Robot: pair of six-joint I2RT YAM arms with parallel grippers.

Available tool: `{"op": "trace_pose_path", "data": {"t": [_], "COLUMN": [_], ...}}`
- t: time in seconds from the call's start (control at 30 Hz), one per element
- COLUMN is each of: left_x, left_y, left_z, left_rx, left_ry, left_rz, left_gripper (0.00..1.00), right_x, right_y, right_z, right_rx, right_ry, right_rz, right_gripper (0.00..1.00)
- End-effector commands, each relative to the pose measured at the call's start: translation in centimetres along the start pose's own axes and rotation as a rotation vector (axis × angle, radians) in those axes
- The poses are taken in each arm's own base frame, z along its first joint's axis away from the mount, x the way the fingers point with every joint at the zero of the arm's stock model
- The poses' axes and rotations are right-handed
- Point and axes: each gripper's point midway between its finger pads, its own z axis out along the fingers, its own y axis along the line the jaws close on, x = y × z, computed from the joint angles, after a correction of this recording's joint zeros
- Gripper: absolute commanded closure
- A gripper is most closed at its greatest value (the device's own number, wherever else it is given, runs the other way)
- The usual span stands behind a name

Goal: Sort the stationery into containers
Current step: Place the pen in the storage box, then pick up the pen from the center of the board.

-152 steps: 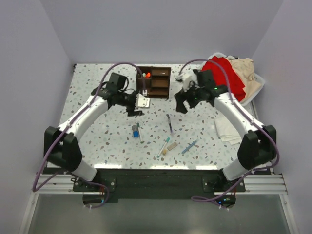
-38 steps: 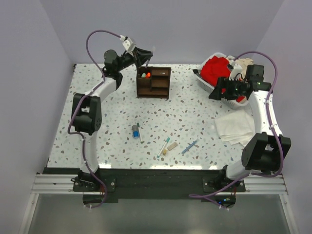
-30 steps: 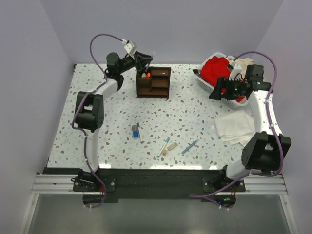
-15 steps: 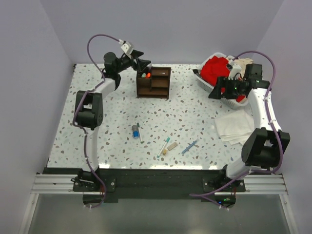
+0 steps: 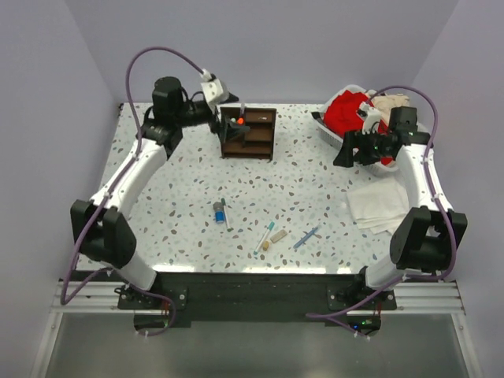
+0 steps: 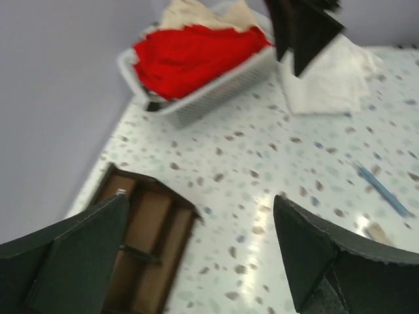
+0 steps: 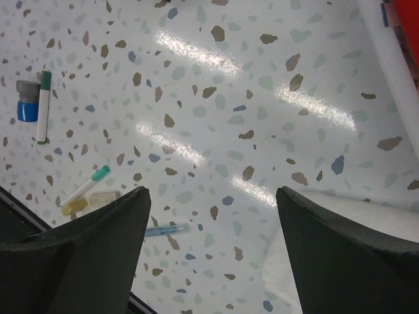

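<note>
Dark brown wooden desk organiser (image 5: 248, 132), orange-capped black marker (image 5: 236, 121) in its left compartment, left jaws spread empty just left of it, right jaws spread (nothing between) well right, other pens (image 5: 264, 235) loose on speckled table (image 5: 157, 197) in front.

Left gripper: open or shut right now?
Open. The left wrist view shows the fingers of the left gripper wide apart, with only the organiser and table between them; nothing is held.

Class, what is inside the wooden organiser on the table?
The wooden organiser holds an orange-capped marker and a pale pen standing in its left slot. The other cubbies are too small to judge, and the left gripper hides part of it.
</note>
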Motion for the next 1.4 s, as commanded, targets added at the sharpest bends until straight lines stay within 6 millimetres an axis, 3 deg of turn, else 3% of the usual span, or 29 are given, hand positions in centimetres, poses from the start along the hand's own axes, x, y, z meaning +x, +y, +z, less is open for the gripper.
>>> {"op": "trace_pose_path", "data": {"t": [0.0, 0.03, 0.13, 0.17, 0.27, 0.47, 0.6, 0.83, 1.17, 1.37], "left_x": [14.3, 16.8, 19.9, 20.5, 22.3, 23.5, 24.0, 25.8, 26.6, 28.3], "left_y": [-11.0, -12.3, -14.3, -14.8, -15.8, -17.8, -20.6, -23.9, -27.7, -28.1], "left_z": [-1.9, -2.6, -2.1, -1.9, -0.7, 2.1, 3.4, 4.3, 5.8, 5.8], "left_rx": [0.239, 0.258, 0.267, 0.238, 0.185, 0.111, 0.158, 0.195, 0.267, 0.238], "left_ry": [0.448, 0.542, 0.695, 0.739, 0.826, 0.862, 0.895, 0.952, 0.984, 1.036], "left_rz": [-0.068, -0.102, -0.269, -0.377, -0.543, -0.536, -0.525, -0.574, -0.533, -0.485], "left_gripper": [0.05, 0.06, 0.23, 0.34, 0.47, 0.48, 0.51, 0.56, 0.61, 0.65], "right_x": [0.2, 0.2, 0.6, 0.8, 1.2, 2.1, 2.6, 2.6, 3.2, 3.6], "right_y": [1.2, 1.1, 1.5, 1.6, 2.3, 3.4, 3.8, 4.6, 5.6, 6.0], "right_z": [-0.9, -0.9, -1.2, -1.2, -1.6, -2.0, -2.3, -3.0, -3.7, -4.2], "right_rx": [-0.028, -0.023, -0.023, -0.023, -0.035, -0.062, -0.07, -0.082, -0.086, -0.087], "right_ry": [-0.008, -0.006, -0.003, -0.001, -0.006, -0.016, -0.021, -0.048, -0.078, -0.083], "right_rz": [-0.077, -0.084, -0.098, -0.096, -0.079, -0.063, -0.084, -0.101, -0.104, -0.129], "right_gripper": [0.18, 0.18, 0.19, 0.19, 0.19, 0.19, 0.19, 0.19, 0.19, 0.19]}}
